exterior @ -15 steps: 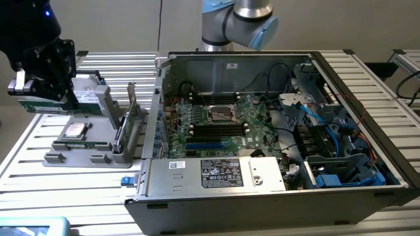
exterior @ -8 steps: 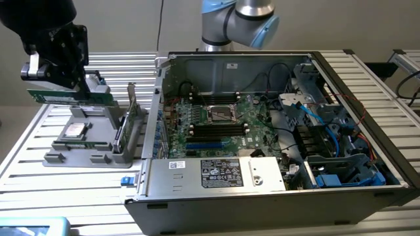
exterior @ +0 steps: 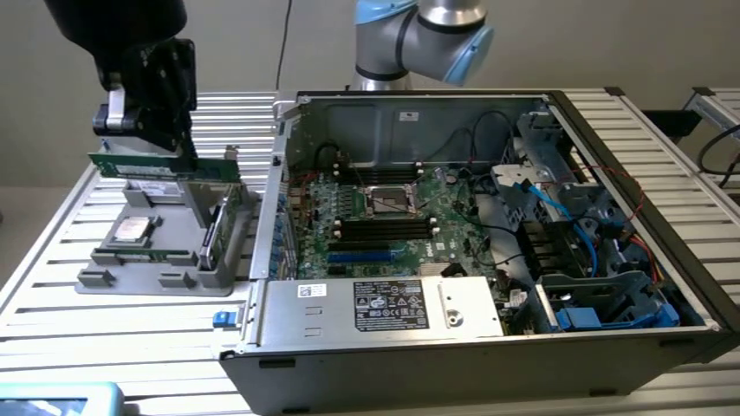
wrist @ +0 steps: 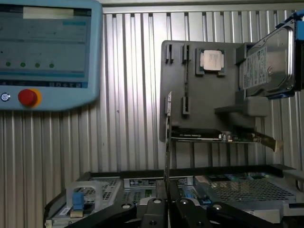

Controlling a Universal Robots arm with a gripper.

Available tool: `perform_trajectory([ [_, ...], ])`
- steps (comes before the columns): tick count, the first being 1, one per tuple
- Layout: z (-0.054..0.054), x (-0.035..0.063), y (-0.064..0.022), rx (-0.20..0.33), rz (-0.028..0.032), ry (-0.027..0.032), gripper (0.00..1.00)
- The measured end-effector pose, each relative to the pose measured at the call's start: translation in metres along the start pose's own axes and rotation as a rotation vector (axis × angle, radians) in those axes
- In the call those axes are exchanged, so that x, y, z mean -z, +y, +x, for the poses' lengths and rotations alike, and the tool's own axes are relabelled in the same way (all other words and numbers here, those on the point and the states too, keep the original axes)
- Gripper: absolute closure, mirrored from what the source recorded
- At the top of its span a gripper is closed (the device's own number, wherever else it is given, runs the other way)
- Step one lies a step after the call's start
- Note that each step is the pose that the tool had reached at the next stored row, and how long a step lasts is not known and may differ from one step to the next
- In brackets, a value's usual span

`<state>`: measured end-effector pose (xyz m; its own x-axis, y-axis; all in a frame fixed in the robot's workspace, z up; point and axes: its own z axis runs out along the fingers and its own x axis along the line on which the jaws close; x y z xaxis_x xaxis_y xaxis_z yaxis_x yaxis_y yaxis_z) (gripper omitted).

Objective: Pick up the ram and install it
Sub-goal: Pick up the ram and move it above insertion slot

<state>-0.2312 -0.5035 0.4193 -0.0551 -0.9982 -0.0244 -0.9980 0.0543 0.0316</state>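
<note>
Claw up high, pointed downward, seemingly tight on the ram.

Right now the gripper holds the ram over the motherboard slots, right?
Not quite. The gripper holds the ram, but over the grey tray outside the case, not over the slots; the exterior view shows it.

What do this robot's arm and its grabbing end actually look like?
The arm is a silver-grey tube with rounded joints capped in light blue. Its pincer is a chunky black block with a silvery metal piece on one side. The black fingers carry small round screws.
</note>
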Motion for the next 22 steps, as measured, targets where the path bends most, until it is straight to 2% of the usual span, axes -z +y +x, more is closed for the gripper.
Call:
perform_trajectory([
  [22,-0.005,0.0027,-0.1,0.007,-0.0007,0.0002,0.87],
])
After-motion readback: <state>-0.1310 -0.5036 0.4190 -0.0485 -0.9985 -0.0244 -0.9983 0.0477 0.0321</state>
